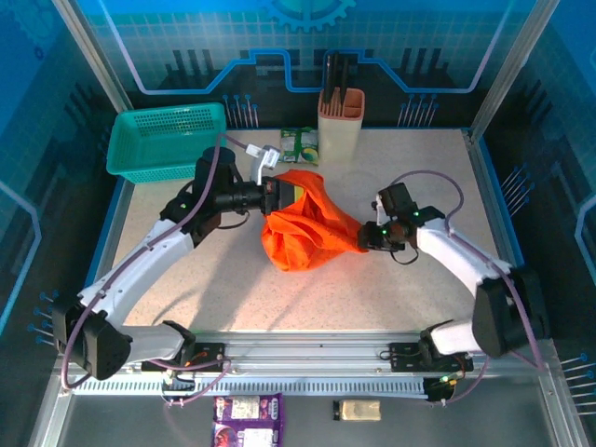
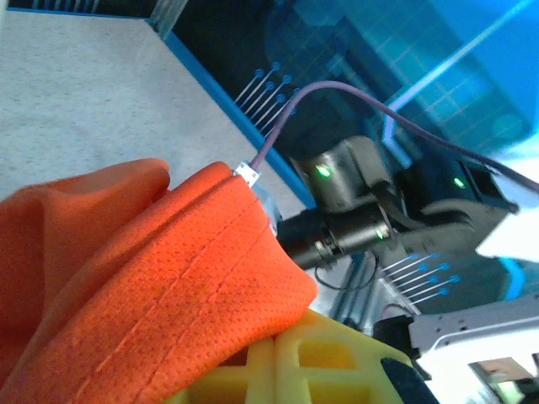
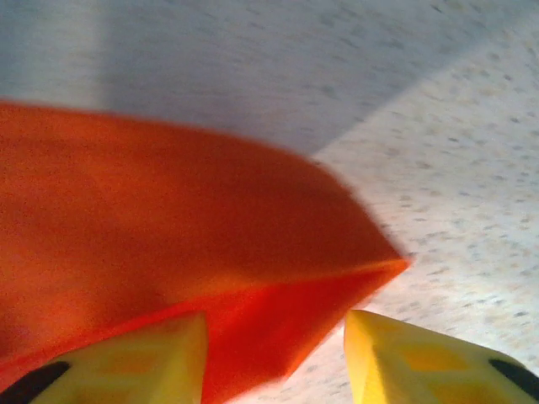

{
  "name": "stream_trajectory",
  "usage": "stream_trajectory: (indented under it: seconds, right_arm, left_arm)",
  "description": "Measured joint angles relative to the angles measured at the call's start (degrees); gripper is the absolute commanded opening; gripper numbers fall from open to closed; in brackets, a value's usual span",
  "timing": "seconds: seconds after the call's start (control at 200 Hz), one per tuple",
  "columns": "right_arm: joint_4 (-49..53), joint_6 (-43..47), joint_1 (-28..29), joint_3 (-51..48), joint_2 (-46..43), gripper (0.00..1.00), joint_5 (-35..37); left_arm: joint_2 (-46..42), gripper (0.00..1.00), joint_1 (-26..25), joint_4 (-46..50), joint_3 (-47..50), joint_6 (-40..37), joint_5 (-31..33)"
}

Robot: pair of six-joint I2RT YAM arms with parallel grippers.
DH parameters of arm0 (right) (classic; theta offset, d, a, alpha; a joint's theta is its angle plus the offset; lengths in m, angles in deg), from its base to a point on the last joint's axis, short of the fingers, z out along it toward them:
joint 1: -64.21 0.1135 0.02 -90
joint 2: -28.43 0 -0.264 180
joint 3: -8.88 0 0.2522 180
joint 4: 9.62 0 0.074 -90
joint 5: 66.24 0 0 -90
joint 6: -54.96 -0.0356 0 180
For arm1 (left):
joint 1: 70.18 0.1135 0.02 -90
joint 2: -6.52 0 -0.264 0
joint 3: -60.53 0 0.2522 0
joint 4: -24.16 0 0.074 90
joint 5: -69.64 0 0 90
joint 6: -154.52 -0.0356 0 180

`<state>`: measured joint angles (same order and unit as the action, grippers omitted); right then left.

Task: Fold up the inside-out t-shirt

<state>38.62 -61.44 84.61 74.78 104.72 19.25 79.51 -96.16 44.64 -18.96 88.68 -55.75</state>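
Note:
The inside-out t-shirt (image 1: 303, 228) is a bright orange bundle hanging between my two arms above the middle of the table, its lower part sagging to the tabletop. My left gripper (image 1: 276, 194) holds its upper left edge. In the left wrist view the yellow fingers (image 2: 320, 362) are pressed together, and the stitched hem of the t-shirt (image 2: 168, 286) runs into them. My right gripper (image 1: 365, 237) is at the shirt's right corner. In the right wrist view its jaws stand apart, with the pointed corner of the t-shirt (image 3: 278, 286) lying loose between them over the table.
A teal mesh basket (image 1: 168, 140) sits at the back left. A beige holder (image 1: 340, 116) and a green packet (image 1: 300, 144) stand at the back centre. Two small packets (image 1: 247, 410) lie below the front rail. The right arm (image 2: 354, 227) shows in the left wrist view.

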Motion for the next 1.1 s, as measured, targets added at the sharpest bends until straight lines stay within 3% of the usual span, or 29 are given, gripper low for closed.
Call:
stream_trajectory:
  seconds: [0.165, 0.3, 0.355, 0.445, 0.5, 0.655, 0.85, 1.101]
  right_arm:
    - [-3.1, 0.9, 5.7, 4.0, -14.3, 0.69, -2.4]
    - [-6.4, 3.0, 11.2, 8.9, -15.3, 0.71, -6.1]
    - [-6.7, 4.5, 13.0, 11.1, -13.2, 0.57, -6.6]
    - [-5.7, 5.4, 14.2, 14.1, -8.8, 0.16, -5.4]
    - [-4.6, 5.5, 14.2, 15.5, -6.7, 0.00, -3.0]
    - [-3.7, 4.1, 11.5, 16.2, -5.7, 0.00, 1.7]
    - [-5.4, 1.1, 0.7, 16.3, -1.8, 0.00, 1.6]
    - [-2.8, 0.9, -0.2, 14.4, 12.0, 0.00, 1.4]
  left_arm:
    - [2.8, 0.00, 0.0, -3.5, 0.0, 5.0, -4.2]
    - [4.1, 0.00, 0.0, -3.7, 0.0, 6.4, -6.9]
    - [4.2, 0.00, 0.0, -3.6, 0.0, 6.5, -7.7]
    - [4.2, 0.00, 0.0, -3.6, 0.0, 6.4, -8.9]
    - [4.2, 0.00, 0.0, -3.5, 0.0, 6.4, -9.6]
    - [3.7, 0.00, 0.0, -3.2, 0.2, 6.1, -11.5]
    - [0.2, 0.00, 0.0, -5.6, 3.6, 6.3, -15.8]
    - [-2.9, 0.00, 0.3, -6.5, 4.9, 6.4, -13.9]
